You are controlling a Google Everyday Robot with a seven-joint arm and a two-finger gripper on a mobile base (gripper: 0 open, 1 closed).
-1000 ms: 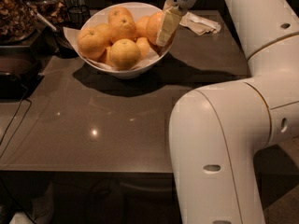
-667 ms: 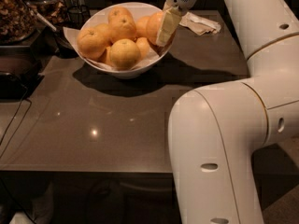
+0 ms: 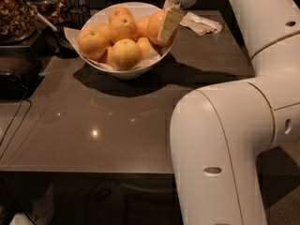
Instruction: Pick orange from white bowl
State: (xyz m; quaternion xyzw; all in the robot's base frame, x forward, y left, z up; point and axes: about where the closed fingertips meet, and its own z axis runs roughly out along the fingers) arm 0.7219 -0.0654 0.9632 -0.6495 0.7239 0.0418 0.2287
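Note:
The white bowl (image 3: 127,72) stands at the back of the dark table, lined with white paper and piled with fruit. The orange (image 3: 153,24), deep orange and the largest, lies at the right side of the pile against the rim. My gripper (image 3: 167,28) comes down from the top edge and sits right at this orange, over its right side and touching it. A paler yellow fruit (image 3: 125,54) lies at the front of the pile. Smaller oranges (image 3: 93,41) lie to its left.
My white arm (image 3: 234,139) fills the right and the foreground. A crumpled napkin (image 3: 201,23) lies right of the bowl. A jar of nuts (image 3: 16,13) and dark appliances (image 3: 14,76) stand at the left, with a cable over the table's left edge.

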